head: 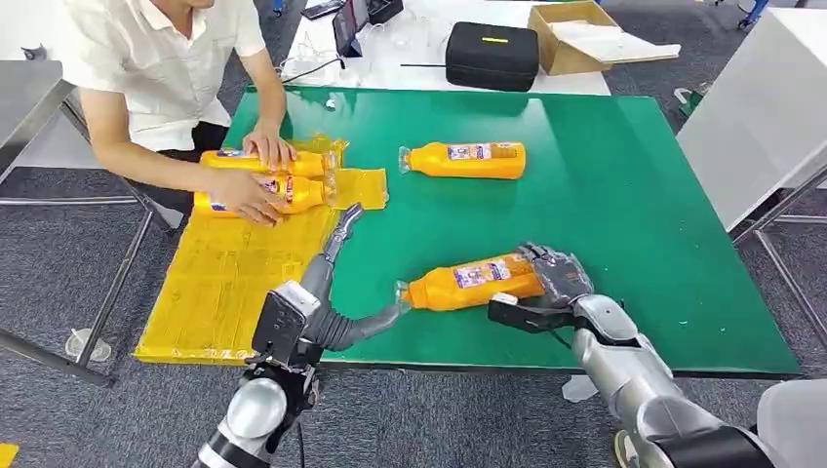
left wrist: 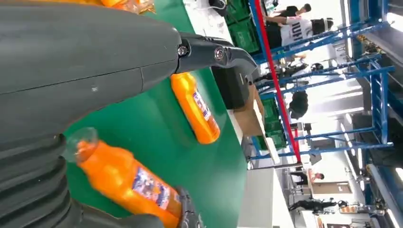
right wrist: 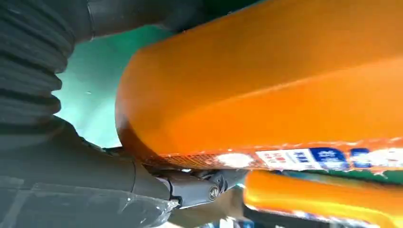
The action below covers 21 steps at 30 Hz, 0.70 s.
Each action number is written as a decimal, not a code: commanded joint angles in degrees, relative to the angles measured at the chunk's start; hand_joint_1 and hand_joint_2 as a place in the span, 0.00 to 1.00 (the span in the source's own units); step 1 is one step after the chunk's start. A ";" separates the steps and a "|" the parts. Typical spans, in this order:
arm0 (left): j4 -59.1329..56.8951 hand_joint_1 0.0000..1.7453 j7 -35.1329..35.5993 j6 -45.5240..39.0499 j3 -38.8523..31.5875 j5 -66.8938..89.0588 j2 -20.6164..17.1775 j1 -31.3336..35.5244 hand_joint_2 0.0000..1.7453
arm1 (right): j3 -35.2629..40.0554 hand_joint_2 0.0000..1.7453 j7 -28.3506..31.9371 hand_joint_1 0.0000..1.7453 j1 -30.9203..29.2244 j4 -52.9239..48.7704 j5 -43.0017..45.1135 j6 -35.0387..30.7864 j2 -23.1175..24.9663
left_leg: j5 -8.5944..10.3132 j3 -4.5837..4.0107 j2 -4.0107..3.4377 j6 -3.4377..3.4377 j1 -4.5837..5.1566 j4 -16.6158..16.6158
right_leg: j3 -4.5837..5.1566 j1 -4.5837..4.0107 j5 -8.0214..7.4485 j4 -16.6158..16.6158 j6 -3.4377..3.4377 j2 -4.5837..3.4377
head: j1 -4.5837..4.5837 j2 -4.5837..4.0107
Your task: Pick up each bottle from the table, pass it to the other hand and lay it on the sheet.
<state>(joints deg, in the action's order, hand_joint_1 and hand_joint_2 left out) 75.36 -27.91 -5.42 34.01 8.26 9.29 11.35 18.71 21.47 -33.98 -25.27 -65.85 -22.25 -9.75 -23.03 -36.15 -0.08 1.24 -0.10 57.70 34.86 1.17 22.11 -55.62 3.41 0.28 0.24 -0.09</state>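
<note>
My right hand (head: pixel 552 281) grips the base end of an orange bottle (head: pixel 472 282), held lying crosswise near the front edge of the green table (head: pixel 624 195). Up close, the right hand (right wrist: pixel 71 180) wraps the bottle (right wrist: pixel 266 85). My left hand (head: pixel 336 283) is open with fingers spread, just left of the bottle's clear cap, raised well above the table. The left hand (left wrist: pixel 95 61) and the held bottle (left wrist: pixel 128 183) are seen from the wrist. A second orange bottle (head: pixel 466 159) (left wrist: pixel 196 108) lies farther back on the table. The yellow sheet (head: pixel 224 283) carries two bottles (head: pixel 263 177).
A person (head: pixel 161 68) sits at the table's far left, both hands resting on the two bottles on the sheet. A black case (head: pixel 492 56) and a cardboard box (head: pixel 575 34) stand on the white table behind. A white table (head: pixel 770 107) stands to the right.
</note>
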 commanded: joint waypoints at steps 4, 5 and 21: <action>-4.41 0.00 -1.10 0.01 2.22 -0.30 -1.00 2.24 1.00 | 3.58 1.00 3.83 0.92 1.30 3.24 0.87 -4.05 2.46 | -0.09 0.24 0.04 -0.08 -0.10 -0.02 | -0.26 -0.12 0.09 0.05 -0.19 0.01 | -0.02 0.00; -4.42 0.00 -1.15 -0.03 2.20 -0.30 -1.00 2.22 1.00 | 3.72 1.00 3.66 0.81 1.38 3.27 0.72 -4.15 2.57 | -0.05 0.17 0.02 -0.06 -0.08 -0.03 | -0.18 -0.09 0.05 0.06 -0.13 0.01 | -0.02 0.00; -4.84 0.00 -1.20 -0.55 2.16 -0.51 -0.69 1.59 1.00 | 6.65 1.00 -1.54 0.00 1.44 4.62 -2.67 -5.36 2.93 | -0.08 0.26 0.01 -0.09 -0.14 -0.01 | -0.28 -0.15 0.06 0.08 -0.21 -0.02 | -0.02 0.00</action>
<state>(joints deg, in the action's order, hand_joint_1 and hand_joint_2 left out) 73.92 -29.14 -5.88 34.99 8.17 9.42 11.39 22.27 21.18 -32.77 -25.05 -67.58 -29.03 -7.61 -23.03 -36.10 -0.12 1.24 -0.10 57.70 34.85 1.16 22.11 -55.61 3.40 0.25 0.22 -0.09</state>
